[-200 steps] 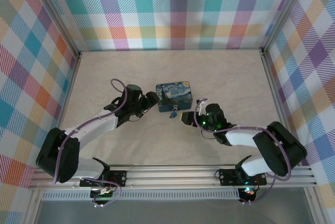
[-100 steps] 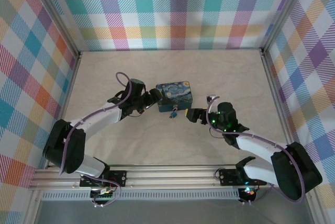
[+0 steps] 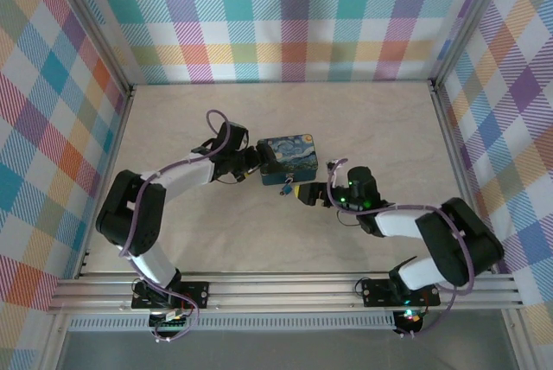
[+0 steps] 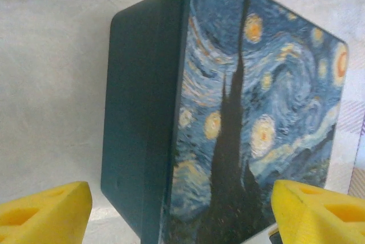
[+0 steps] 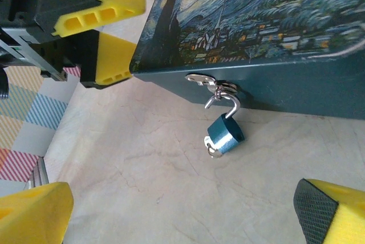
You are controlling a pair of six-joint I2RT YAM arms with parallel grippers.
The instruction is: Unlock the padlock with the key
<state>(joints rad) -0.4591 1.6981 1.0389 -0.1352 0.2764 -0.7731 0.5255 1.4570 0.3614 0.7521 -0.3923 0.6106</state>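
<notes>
Padlock [image 5: 224, 135] blue and silvery, tin [image 3: 288, 156] dark-blue with starry swirls, walls [image 3: 294, 15] pastel plaid.

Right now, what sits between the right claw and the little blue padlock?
Nothing: in the right wrist view, bare table runs from the open right gripper to the padlock.

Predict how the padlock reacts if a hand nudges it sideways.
It would probably swing rather than slide: the padlock hangs by its shackle from the clasp on the tin. It is likely light, being tiny beside the tin. The shackle looks open, so a firm push might unhook it.
</notes>
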